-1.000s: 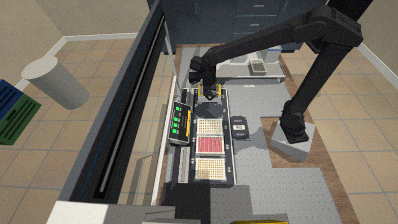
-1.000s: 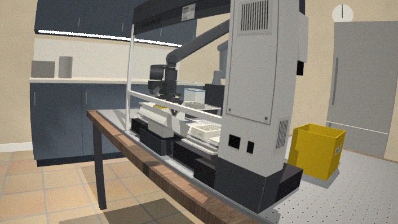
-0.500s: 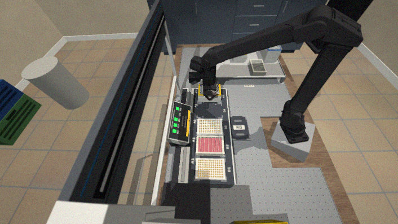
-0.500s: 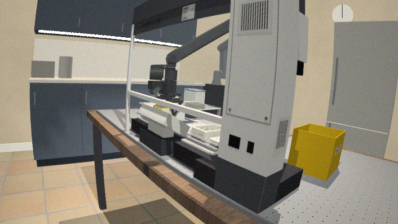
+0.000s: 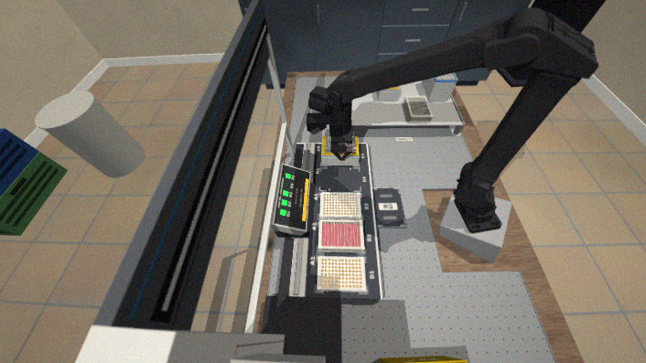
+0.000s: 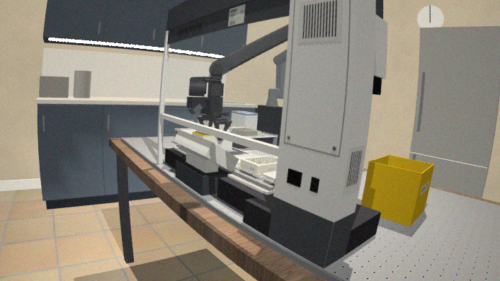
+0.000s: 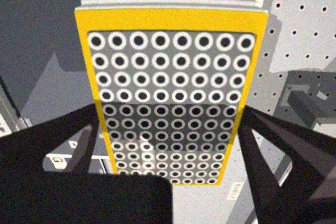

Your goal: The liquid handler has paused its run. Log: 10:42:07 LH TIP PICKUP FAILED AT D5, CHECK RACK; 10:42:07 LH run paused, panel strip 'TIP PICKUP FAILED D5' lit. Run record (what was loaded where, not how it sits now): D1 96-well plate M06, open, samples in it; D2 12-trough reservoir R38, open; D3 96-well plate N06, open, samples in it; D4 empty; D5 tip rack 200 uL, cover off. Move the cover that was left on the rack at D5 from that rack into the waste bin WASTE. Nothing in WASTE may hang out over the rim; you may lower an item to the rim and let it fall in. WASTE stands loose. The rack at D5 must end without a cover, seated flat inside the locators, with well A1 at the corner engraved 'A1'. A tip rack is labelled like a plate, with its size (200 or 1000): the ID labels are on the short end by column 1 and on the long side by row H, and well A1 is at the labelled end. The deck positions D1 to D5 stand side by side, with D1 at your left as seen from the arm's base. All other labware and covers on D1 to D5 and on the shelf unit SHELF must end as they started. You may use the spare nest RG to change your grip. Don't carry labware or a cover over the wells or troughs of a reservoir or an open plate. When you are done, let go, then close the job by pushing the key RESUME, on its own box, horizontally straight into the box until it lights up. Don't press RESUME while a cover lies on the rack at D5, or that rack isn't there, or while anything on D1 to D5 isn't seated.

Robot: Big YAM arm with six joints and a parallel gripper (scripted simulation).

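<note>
The black parallel-finger tool (image 5: 341, 153) hangs over the far end of the deck, right above the yellow-framed tip rack (image 5: 328, 145) at D5, its fingers spread wide and holding nothing. From the wrist camera the rack (image 7: 172, 20) fills the view: a yellow border around rows of white-ringed tip holes, with one dark finger (image 7: 82, 145) on either long side, both clear of the frame. Whether a clear cover lies on the rack I cannot tell; the holes show plainly, and only a pale edge peeks out at the top. Next along the deck the D4 nest (image 5: 339, 179) shows dark, then a cream 96-well plate (image 5: 339, 205), a red-filled trough reservoir (image 5: 341, 234) and another cream well plate (image 5: 341, 272). The small black spare nest with the white RG label (image 5: 388, 206) sits just beside the deck on the perforated grey table (image 5: 467, 301). The yellow open-topped waste bin (image 6: 396, 189) stands well apart, past the handler's white tower (image 6: 324, 78).
</note>
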